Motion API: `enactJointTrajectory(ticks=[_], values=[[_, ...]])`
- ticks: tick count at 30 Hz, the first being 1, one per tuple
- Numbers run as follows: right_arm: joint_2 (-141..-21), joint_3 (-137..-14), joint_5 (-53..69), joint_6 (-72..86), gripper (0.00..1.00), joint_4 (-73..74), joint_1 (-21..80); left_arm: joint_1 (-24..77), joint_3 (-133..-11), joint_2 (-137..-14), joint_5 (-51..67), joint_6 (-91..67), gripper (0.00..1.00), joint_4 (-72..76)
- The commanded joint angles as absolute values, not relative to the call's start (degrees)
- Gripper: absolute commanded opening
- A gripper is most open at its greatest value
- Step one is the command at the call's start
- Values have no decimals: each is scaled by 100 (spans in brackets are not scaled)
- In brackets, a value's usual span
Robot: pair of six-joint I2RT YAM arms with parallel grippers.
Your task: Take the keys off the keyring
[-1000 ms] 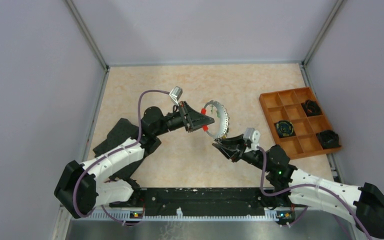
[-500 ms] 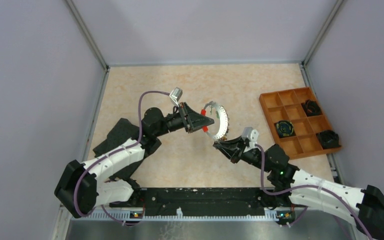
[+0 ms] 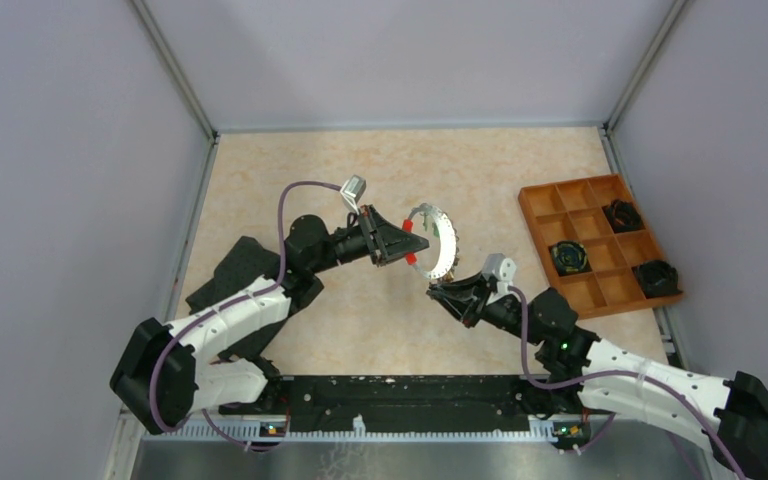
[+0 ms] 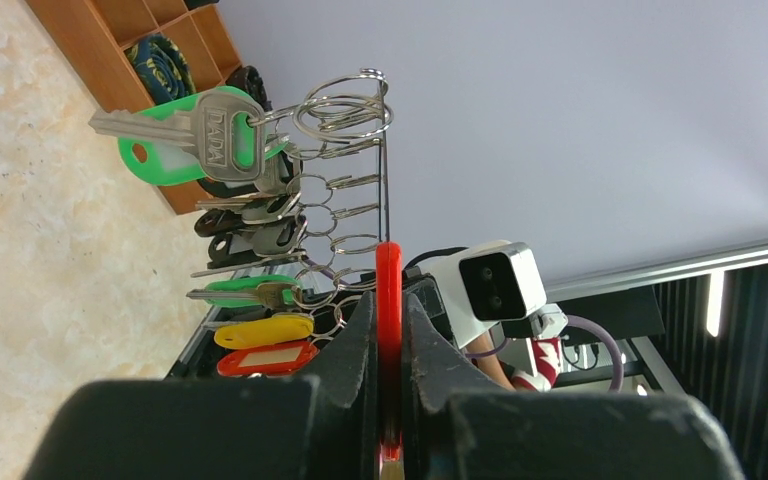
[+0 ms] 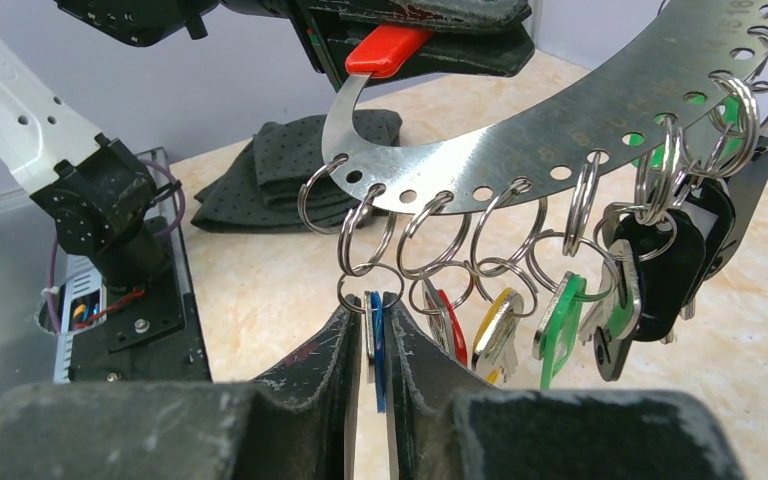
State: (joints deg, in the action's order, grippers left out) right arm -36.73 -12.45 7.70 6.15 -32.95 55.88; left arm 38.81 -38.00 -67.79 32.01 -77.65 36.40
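The right gripper (image 5: 372, 305) is beside the flat grey perforated metal keyring (image 5: 560, 120), its slightly open fingers around a small blue-headed key (image 5: 377, 360); the left gripper (image 4: 388, 315) pinches its red sleeve (image 4: 388, 265).

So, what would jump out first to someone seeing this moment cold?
A big metal keyring hung with bright keys is held in the air over the middle of the table, the left gripper clamped on its red sleeve. The right gripper has its slightly open fingers around the blue key hanging at one end of the row. An orange tray sits at the table's right edge.
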Motion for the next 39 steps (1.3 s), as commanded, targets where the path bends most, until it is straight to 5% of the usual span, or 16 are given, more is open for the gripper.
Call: enactJointTrajectory(ticks=[1, 20, 39], values=[[-3621, -1478, 844, 650, 13, -3407, 5645, 3902, -3856, -6761, 3319, -7804, 0, 4200], [-3621, -1396, 814, 680, 22, -3419, 5645, 3907, -3863, -6819, 3338, -7840, 0, 4253], [-3623, -1441, 701, 785, 6, -3182, 5643, 3902, -3789, -6801, 3238, -7784, 0, 4330]])
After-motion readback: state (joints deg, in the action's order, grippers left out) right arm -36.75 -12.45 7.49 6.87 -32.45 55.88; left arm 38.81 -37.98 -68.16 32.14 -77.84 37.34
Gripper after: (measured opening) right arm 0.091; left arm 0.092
